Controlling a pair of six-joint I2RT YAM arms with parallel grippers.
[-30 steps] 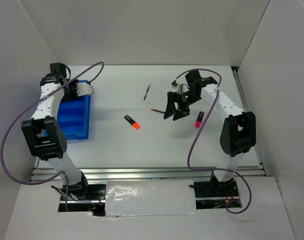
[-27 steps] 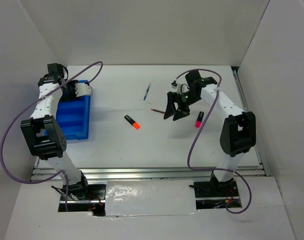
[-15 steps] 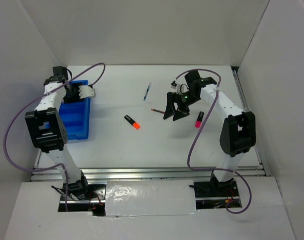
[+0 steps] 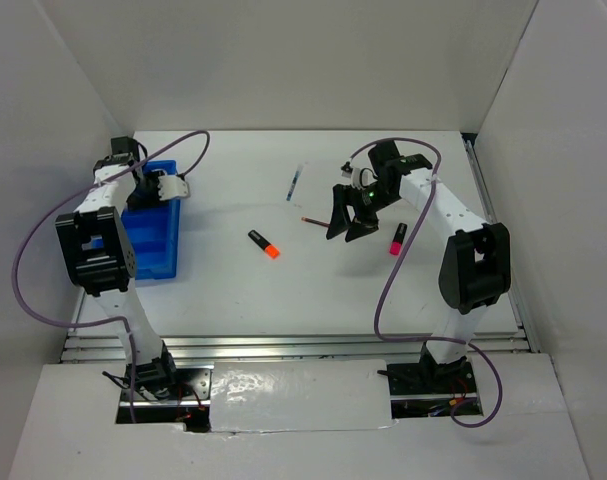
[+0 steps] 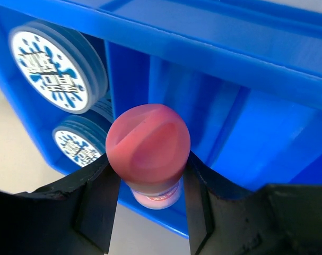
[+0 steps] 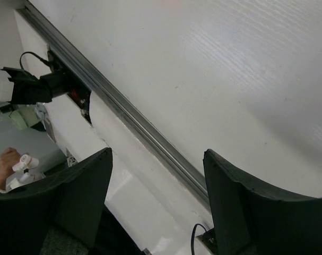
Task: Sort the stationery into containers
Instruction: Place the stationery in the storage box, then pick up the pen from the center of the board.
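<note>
My left gripper is shut on a chunky pink marker, held end-on over the wall of the bright blue tray. Two blue-white tape rolls stand in one compartment of it. In the top view the left gripper hangs at the far end of the tray. My right gripper stands open above the table with nothing between its fingers, beside a thin red pen. On the table lie a black-orange highlighter, a black-pink highlighter and a blue pen.
White walls close in the table on the left, back and right. A metal rail runs along the near edge. Purple cables loop out from both arms. The right wrist view looks down at the rail and the near table edge.
The left arm's elbow has swung up and toward the tray, tilting the wrist while the gripper stays at the tray's far end with the marker. The right arm has not moved.
</note>
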